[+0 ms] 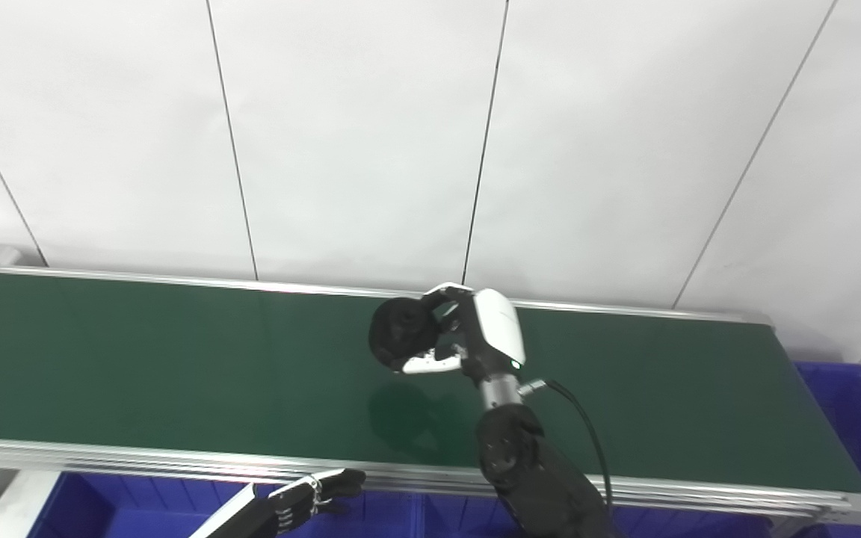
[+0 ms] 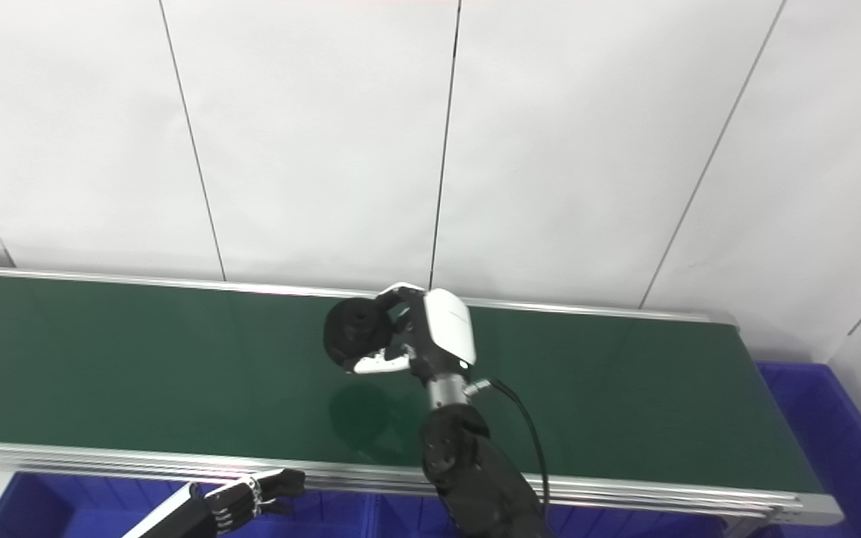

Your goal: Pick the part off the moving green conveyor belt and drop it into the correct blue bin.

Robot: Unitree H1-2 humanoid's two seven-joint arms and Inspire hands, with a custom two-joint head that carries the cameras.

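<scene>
Since the black part (image 1: 403,329) is already clamped in the right robot hand (image 1: 449,332) and looks lifted clear of the green conveyor belt (image 1: 139,359) (you can see its shadow underneath), I'd call the pick done. What's left is carrying it to the right blue bin (image 1: 860,418) and letting go. That arm reaches up from the bottom edge, wrist bent so the fingers wrap the part from the side. The left robot hand (image 1: 311,497) waits low by the belt's near rail, fingers loosely curled, holding nothing as far as I can tell.
</scene>
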